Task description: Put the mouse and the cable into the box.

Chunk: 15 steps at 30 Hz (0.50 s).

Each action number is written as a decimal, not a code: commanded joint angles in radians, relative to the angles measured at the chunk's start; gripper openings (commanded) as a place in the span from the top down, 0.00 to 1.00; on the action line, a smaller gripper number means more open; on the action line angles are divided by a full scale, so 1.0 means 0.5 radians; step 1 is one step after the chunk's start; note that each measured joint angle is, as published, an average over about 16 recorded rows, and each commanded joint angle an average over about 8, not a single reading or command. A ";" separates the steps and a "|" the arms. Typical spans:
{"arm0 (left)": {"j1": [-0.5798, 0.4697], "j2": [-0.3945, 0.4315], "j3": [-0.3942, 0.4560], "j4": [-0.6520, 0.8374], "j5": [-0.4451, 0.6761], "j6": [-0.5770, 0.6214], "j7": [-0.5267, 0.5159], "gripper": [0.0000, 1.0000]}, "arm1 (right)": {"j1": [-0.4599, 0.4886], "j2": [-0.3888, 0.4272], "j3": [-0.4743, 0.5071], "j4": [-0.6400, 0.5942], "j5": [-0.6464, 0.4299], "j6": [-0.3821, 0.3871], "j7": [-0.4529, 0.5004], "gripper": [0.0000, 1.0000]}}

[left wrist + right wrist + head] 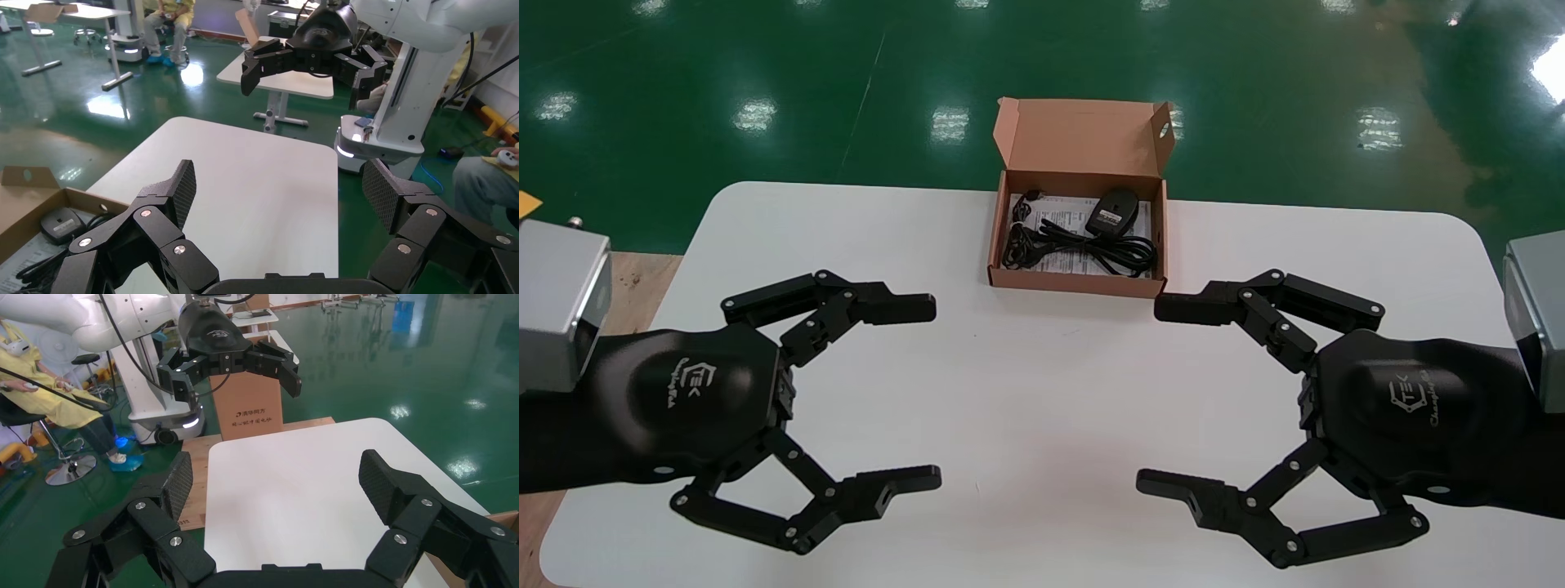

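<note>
Work appears to be at its end: both task items already lie inside the box, and neither arm carries anything.

At the left, the left gripper hovers over the bare white table, its jaws spread wide and empty. In the middle, toward the far edge, sits the box, with its lid standing upright at the back. Inside, the cable fills the left and centre in a loose tangle. The mouse rests at the back right, touching the coils. Both lie on a printed sheet. At the right, the right gripper mirrors the other, likewise wide apart and holding nothing. Its upper finger is near the box's front right corner but apart from it.

As I judge it, nothing remains to be placed. A next move would call only for checking that no loop overhangs the rim.

The box is plain brown card, thin-walled with small side flaps, and probably light enough to slide if nudged. The cable is thin, black and limp, and its loops look springy. The mouse is a smooth, domed, dark plastic shape with a pale label showing. The table is flat, matte and round-cornered. The left gripper's pads carry a fine grid texture.
</note>
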 commanded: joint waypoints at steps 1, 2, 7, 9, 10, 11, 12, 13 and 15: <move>0.000 0.000 0.000 0.000 0.000 0.000 0.000 0.00 | 0.000 0.000 0.000 0.000 0.000 0.000 0.000 0.00; 0.000 0.000 0.000 0.000 0.000 0.000 0.000 0.00 | 0.000 0.000 0.000 0.000 0.000 0.000 0.000 0.00; 0.000 0.000 0.000 0.000 0.000 0.000 0.000 0.00 | 0.000 0.000 0.000 0.000 0.000 0.000 0.000 0.00; 0.000 0.000 0.000 0.000 0.000 0.000 0.000 0.00 | 0.000 0.000 0.000 0.000 0.000 0.000 0.000 0.00; 0.000 0.000 0.000 0.000 0.000 0.000 0.000 0.00 | 0.000 0.000 0.000 0.000 0.000 0.000 0.000 0.00; 0.000 0.000 0.000 0.000 0.000 0.000 0.000 0.00 | 0.000 0.000 0.000 0.000 0.000 0.000 0.000 0.00; 0.000 0.000 0.000 0.000 0.000 0.000 0.000 0.00 | 0.000 0.000 0.000 0.000 0.000 0.000 0.000 0.00; 0.000 0.000 0.000 0.000 0.000 0.000 0.000 0.00 | 0.000 0.000 0.000 0.000 0.000 0.000 0.000 0.00; 0.000 0.000 0.000 0.000 0.000 0.000 0.000 0.00 | 0.000 0.000 0.000 0.000 0.000 0.000 0.000 0.00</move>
